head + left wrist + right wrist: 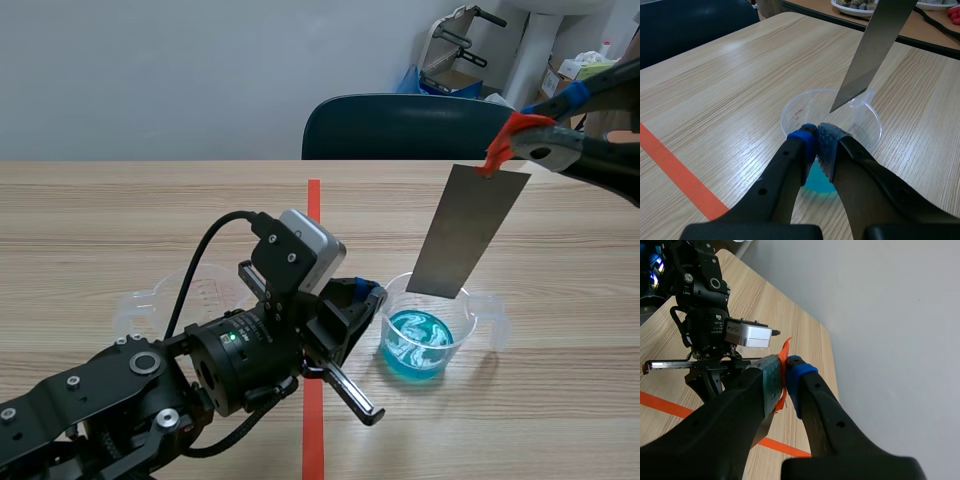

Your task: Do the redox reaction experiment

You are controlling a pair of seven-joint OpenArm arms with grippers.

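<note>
L gripper (816, 145): seen clenched, pads pressed together right at near rim of beaker (462, 332); whether the rim is nipped betw them can't be told. R gripper (785, 379): clamped on orange-red tab (503, 142) fixed at top of metal strip (468, 232); strip is hung tilted from it, high over R side of table (120, 220).

Around: wrist cam (312, 245) is mounted just behind L gripper; 2nd clear cup (150, 295) is partly hidden behind L arm, well apart from beaker, on other side of tape line (314, 205); dark chair (400, 125) is seen past far table edge. Beaker mouth is crowded only on the side nearest L arm, where the closed fingers are sat; strip's low corner is seen ahead of them, apart, no contact.

Task things: beaker is stood upright just R of tape line, toward front of table; blue liquid (418, 345) w/ white swirls is held in its bottom. Strip's lower end is placed over beaker mouth at abt rim height, above the liquid, not dipped. Rel. to L gripper: beaker just ahead of tips. Rel. to R gripper: beaker well below, toward L arm, w/ the strip hung down betw them.
</note>
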